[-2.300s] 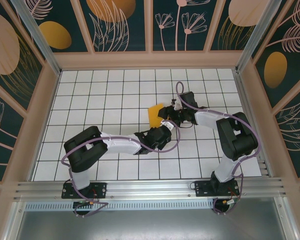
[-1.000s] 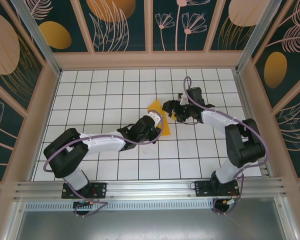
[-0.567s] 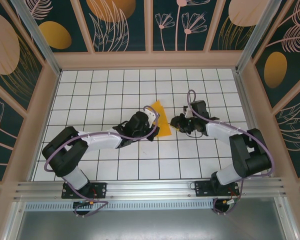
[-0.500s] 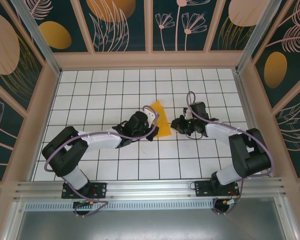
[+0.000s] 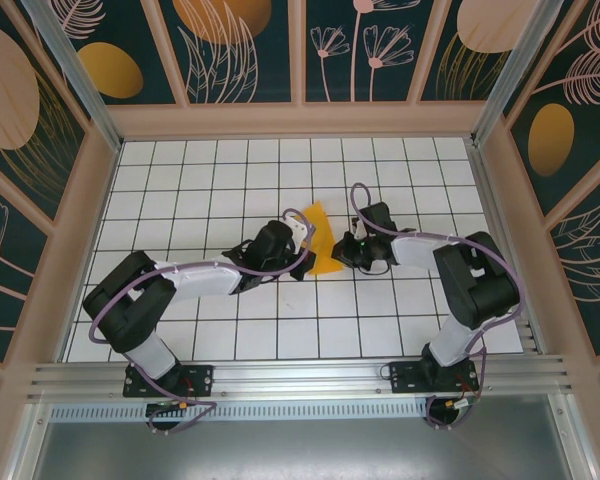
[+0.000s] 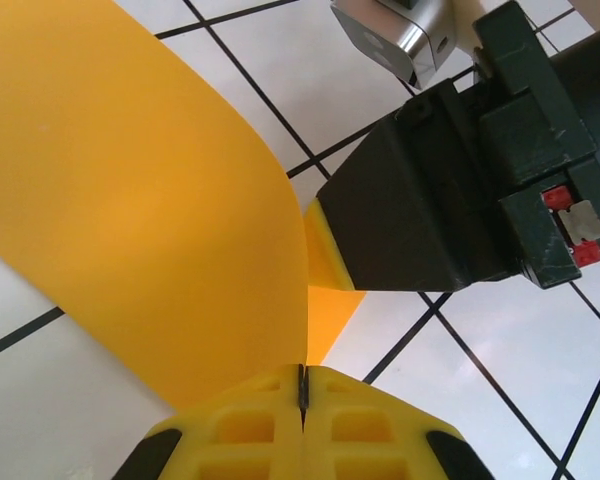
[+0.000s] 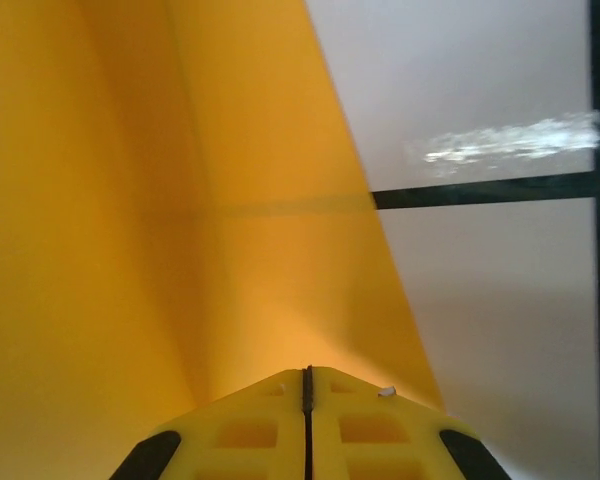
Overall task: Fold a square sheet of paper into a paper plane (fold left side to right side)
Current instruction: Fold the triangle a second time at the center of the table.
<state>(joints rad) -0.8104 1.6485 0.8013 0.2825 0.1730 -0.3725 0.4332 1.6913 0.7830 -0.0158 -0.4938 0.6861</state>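
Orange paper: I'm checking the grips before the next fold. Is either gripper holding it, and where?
Both hold the paper. The left gripper pinches its left edge and the right gripper the opposite edge, both shut on it.

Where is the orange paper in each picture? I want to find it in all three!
Top external: the orange paper sits near the middle of the white tiled floor.
Left wrist: the paper fills the upper left and curves down into the left gripper's yellow fingertips.
Right wrist: the paper covers the left half, above the right gripper's yellow fingertips.
Shared landmark: the floor's black grid lines.
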